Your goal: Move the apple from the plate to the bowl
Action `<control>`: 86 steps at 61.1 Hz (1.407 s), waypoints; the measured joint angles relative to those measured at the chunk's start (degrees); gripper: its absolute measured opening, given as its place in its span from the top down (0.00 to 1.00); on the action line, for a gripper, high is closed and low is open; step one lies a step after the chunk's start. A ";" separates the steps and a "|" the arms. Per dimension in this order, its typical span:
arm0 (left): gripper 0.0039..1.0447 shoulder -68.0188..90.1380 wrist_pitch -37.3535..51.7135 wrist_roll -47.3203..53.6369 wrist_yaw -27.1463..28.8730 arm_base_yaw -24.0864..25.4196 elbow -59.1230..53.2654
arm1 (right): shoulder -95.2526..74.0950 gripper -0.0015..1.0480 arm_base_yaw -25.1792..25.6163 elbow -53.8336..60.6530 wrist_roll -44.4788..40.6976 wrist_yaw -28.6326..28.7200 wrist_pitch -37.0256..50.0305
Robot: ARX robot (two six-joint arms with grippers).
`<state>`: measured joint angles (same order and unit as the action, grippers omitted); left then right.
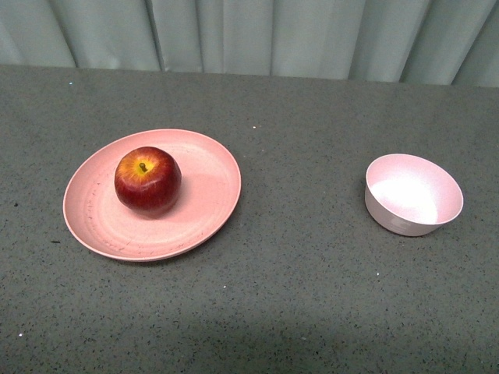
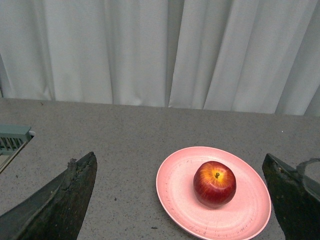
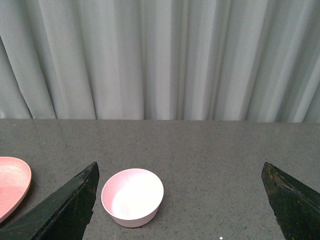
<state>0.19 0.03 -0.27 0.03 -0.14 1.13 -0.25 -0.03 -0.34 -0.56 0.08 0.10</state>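
Note:
A glossy dark-red apple (image 1: 148,180) with a yellow patch at its stem sits upright on the wide salmon-pink plate (image 1: 203,199) at the left of the grey table. The small pale pink bowl (image 1: 413,194) stands empty at the right. Neither arm shows in the front view. In the left wrist view the apple (image 2: 215,183) and plate (image 2: 175,192) lie ahead of my open, empty left gripper (image 2: 182,200). In the right wrist view the bowl (image 3: 132,196) lies ahead of my open, empty right gripper (image 3: 180,200), near its one finger (image 3: 70,207).
A pale grey curtain (image 1: 249,35) hangs along the table's far edge. A grey-green slatted object (image 2: 12,140) shows at the table's side in the left wrist view. The plate's edge (image 3: 12,185) shows in the right wrist view.

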 joint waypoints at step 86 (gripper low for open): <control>0.06 0.00 0.00 0.00 0.00 0.00 0.00 | -108.69 0.09 -11.52 -45.53 -19.34 9.25 7.76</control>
<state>0.19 0.03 -0.27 0.03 -0.14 1.13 -108.95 -11.55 -45.87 -19.90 9.32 7.86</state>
